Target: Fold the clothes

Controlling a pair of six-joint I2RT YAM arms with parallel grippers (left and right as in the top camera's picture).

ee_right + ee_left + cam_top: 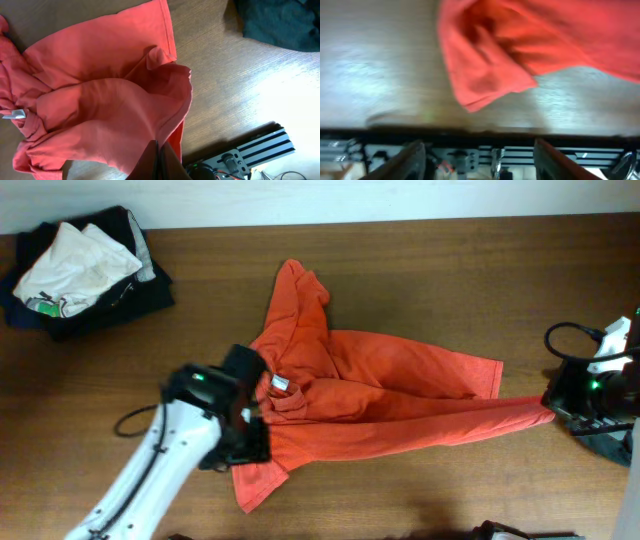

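The orange-red T-shirt [390, 385] lies crumpled in the middle of the bench [450, 270]. Its collar and small white label [280, 384] sit left of centre, and one long fold is drawn out to a point at the right edge. The right jaws are clamped tight on that stretched corner, and the cloth bunches up where it enters them in the right wrist view. The left jaws stand wide above the shirt's left side with nothing between the fingers [412, 157]. In the left wrist view a loose red flap rests on the wood just beyond them. At the far left corner a dark charcoal garment [120, 305] sits in a heap, well apart from the shirt, with a cream garment [75, 265] piled on top.
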